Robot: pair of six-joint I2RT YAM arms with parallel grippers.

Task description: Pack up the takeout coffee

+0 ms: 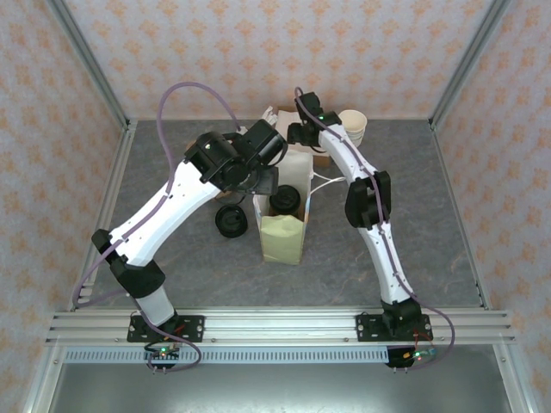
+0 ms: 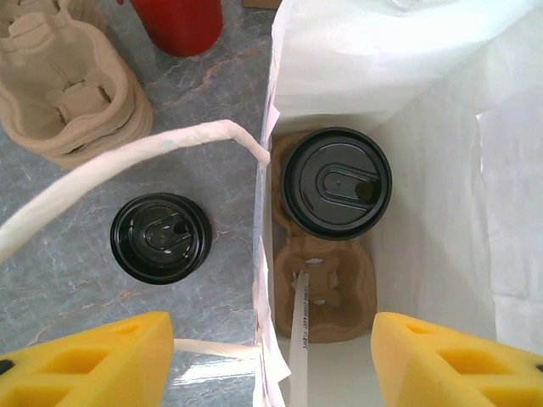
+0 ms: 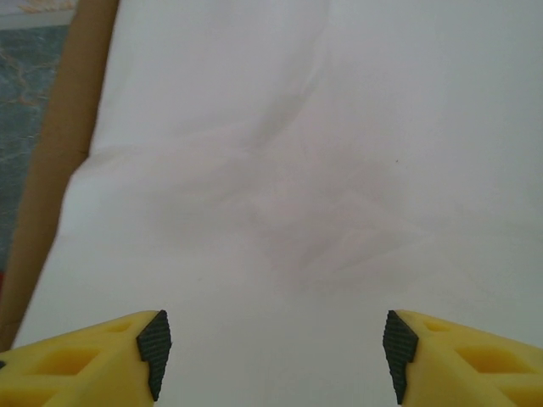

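Observation:
The takeout coffee (image 2: 337, 182), a cup under a round black lid, stands inside the open white paper bag (image 2: 407, 76), seated in one pocket of a brown pulp carrier (image 2: 327, 292). From above, the cup (image 1: 287, 200) shows in the bag's (image 1: 282, 237) open mouth. My left gripper (image 2: 271, 365) hovers open above the bag's left wall, one yellow finger outside it and one over the inside. It holds nothing. My right gripper (image 3: 276, 356) is open over the white paper in a cardboard box, with nothing between its pads; from above it (image 1: 301, 133) sits behind the bag.
A black lid (image 2: 161, 237) lies on the table left of the bag, also seen from above (image 1: 232, 221). A stack of pulp carriers (image 2: 68, 93) and a red object (image 2: 182, 21) sit beyond it. Cream cups (image 1: 353, 125) stand at the back. The bag's white handle (image 2: 127, 165) arches outside.

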